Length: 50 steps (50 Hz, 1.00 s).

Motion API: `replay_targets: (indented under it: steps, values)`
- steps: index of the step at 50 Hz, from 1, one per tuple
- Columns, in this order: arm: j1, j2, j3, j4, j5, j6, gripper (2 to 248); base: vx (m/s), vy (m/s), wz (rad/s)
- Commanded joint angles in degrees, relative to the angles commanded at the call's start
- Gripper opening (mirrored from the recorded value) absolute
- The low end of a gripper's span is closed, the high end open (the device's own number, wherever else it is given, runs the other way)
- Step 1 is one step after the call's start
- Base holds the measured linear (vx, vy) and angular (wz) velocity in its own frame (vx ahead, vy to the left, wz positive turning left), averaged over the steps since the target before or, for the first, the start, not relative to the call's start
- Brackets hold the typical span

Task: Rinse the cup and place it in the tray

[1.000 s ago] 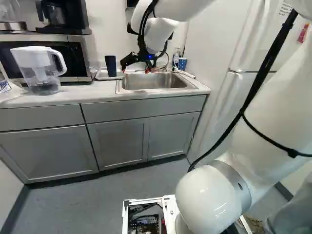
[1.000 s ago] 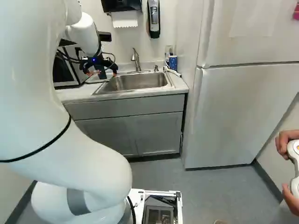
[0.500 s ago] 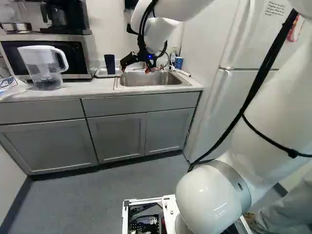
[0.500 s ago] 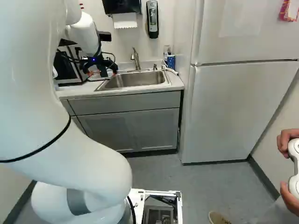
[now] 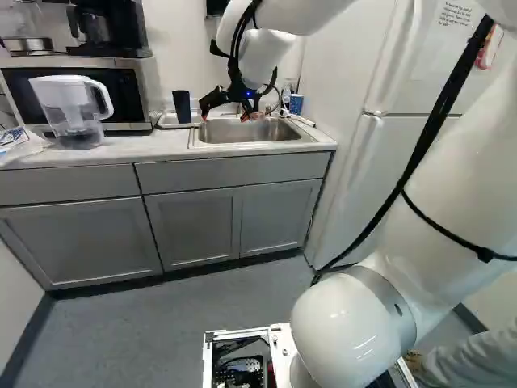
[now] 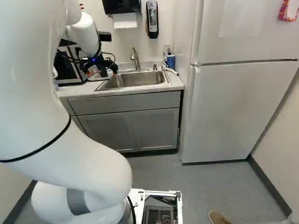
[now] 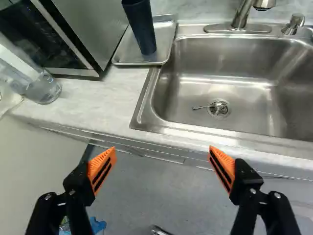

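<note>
The counter (image 7: 98,95) has a smooth pale top with faint grey marbling, above flat grey cabinet doors (image 5: 194,234) with raised frames. Set into it is the sink (image 7: 210,134), a deep rectangular basin of brushed stainless steel with rounded corners and a round strainer drain (image 7: 219,108), where a small metal utensil (image 7: 200,107) lies partly across the opening. The tray (image 7: 126,53) is shallow shiny metal with a raised lip and rounded corners, and sits on the counter just beside the sink. The cup (image 7: 140,27) stands upright in the tray: a tall, plain, dark blue tumbler, narrowing toward its base; whether it is wet cannot be made out. The gripper (image 5: 224,118) is wide apart and holds nothing; its orange pads (image 7: 101,169) are wedge-shaped, with ribbed edges and black slots, and in the wrist view bare floor shows between them, with the counter's front edge and the sink ahead. Close along one side of the tray is the metal-sided microwave (image 7: 90,29), crowding the cup there, and the wall rises behind. A curved metal faucet (image 7: 242,14) stands behind the basin, with a metal soap pump (image 7: 293,23) beside it. A clear plastic pitcher (image 5: 73,109) with a white handle is in front of the microwave, and a blue patterned cup (image 6: 171,61) stands near the sink's far corner by the fridge (image 6: 233,107).
</note>
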Motion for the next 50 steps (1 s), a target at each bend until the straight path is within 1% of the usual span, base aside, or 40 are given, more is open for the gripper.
replay_targets:
  steps: [12, 25, 38, 50]
  values:
    - [-0.11, 0.07, 0.34, -0.13, 0.43, 0.10, 247, 0.000, 0.000, 0.000]
    - [-0.47, 0.33, 1.51, -0.59, 1.94, 0.45, 247, 0.000, 0.000, 0.000]
    - [-1.11, 0.78, 3.52, -1.38, 4.52, 1.05, 247, 0.000, 0.000, 0.000]
    - [-1.94, 1.36, 6.18, -2.42, 7.93, 1.83, 247, 0.000, 0.000, 0.000]
